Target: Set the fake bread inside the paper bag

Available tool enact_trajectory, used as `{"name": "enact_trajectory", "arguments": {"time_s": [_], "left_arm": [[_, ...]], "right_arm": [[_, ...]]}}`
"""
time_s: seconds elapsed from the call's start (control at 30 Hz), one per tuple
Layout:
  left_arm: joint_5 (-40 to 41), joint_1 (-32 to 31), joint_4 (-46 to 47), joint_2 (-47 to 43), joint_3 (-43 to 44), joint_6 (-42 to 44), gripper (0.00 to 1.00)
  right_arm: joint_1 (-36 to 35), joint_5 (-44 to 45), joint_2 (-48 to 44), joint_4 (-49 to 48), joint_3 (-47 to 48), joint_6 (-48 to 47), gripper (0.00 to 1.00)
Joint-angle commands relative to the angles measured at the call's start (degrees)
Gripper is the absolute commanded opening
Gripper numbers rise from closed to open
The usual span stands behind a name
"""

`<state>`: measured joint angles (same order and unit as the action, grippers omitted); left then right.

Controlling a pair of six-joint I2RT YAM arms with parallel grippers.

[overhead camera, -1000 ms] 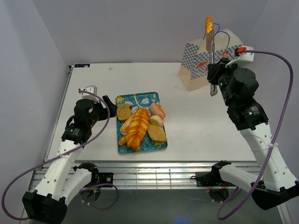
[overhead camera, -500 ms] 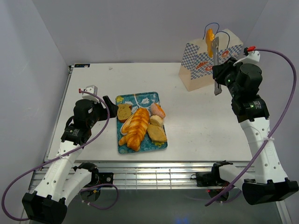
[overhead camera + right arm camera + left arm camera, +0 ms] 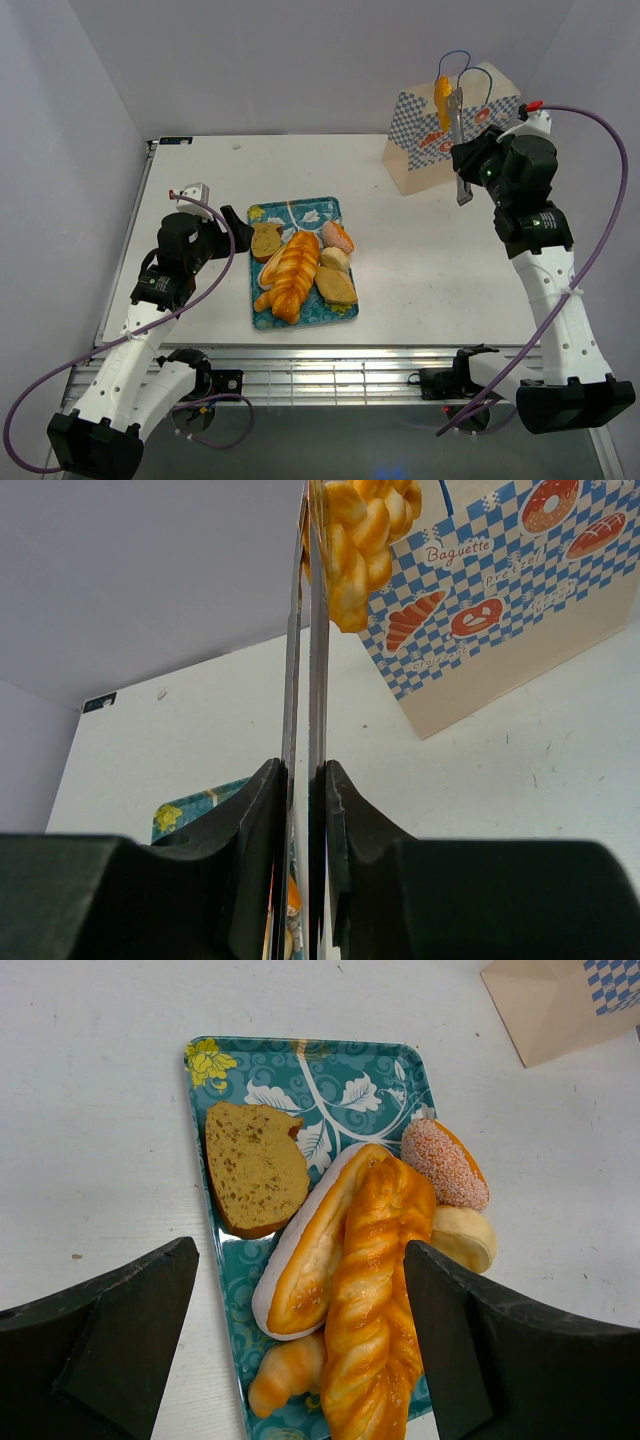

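Over the table (image 3: 420, 270), right tool (image 3: 303, 790) clamped on tongs (image 3: 308, 660) pinching bread (image 3: 360, 540) by the bag (image 3: 500, 610); released early, liable to fall outside. Left tool (image 3: 232, 222) spread wide.

Counted one paper bag (image 3: 420, 150), one tray (image 3: 340, 1070), one pair of tongs (image 3: 457, 120), and eight bread pieces (image 3: 293, 272): one knotted piece (image 3: 360, 540) in the tongs, plus one toast slice (image 3: 255, 1165), long bun (image 3: 300, 1265), braided loaf (image 3: 380, 1300), sugared roll (image 3: 445, 1165), pale roll (image 3: 462, 1238), croissant (image 3: 285, 1375) and oval bun (image 3: 337, 287).

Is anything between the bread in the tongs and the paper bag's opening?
Nothing visible blocks it. The bread piece hangs in the tongs at the paper bag's top edge; only the blue cord handles arch nearby.
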<state>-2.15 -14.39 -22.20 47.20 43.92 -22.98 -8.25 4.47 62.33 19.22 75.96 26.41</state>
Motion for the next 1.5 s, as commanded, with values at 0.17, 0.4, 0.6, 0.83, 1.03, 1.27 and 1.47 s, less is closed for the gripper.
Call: {"name": "enact_trajectory", "arguments": {"time_s": [0.17, 0.4, 0.6, 0.83, 1.03, 1.27, 1.47], "left_arm": [[-0.7, 0.0, 1.0, -1.0, -0.4, -0.2, 0.94], [-0.9, 0.0, 1.2, -0.8, -0.5, -0.1, 0.94], [-1.0, 0.0, 1.1, -0.8, -0.5, -0.2, 0.94], [-1.3, 0.0, 1.2, -0.8, -0.5, -0.2, 0.94], [-1.5, 0.0, 1.2, -0.8, -0.6, -0.2, 0.94], [-1.6, 0.0, 1.2, -0.7, -0.6, -0.3, 0.94], [-1.6, 0.0, 1.3, -0.7, -0.6, -0.3, 0.94]], "right_arm": [[1.2, -0.9, 2.3, -4.0, 3.7, 0.0, 0.19], [2.4, -3.2, 7.0, -3.8, 8.4, 0.0, 0.22], [3.2, -3.9, 8.3, -3.5, 11.0, 0.6, 0.23], [4.0, -6.7, 8.4, -3.0, 11.4, 1.1, 0.28], [5.4, -9.9, 10.1, -2.9, 11.8, 2.2, 0.35], [7.5, -14.7, 13.3, -2.9, 14.5, 3.3, 0.36], [10.7, -18.4, 15.3, -2.8, 16.7, 4.4, 0.39]]}}
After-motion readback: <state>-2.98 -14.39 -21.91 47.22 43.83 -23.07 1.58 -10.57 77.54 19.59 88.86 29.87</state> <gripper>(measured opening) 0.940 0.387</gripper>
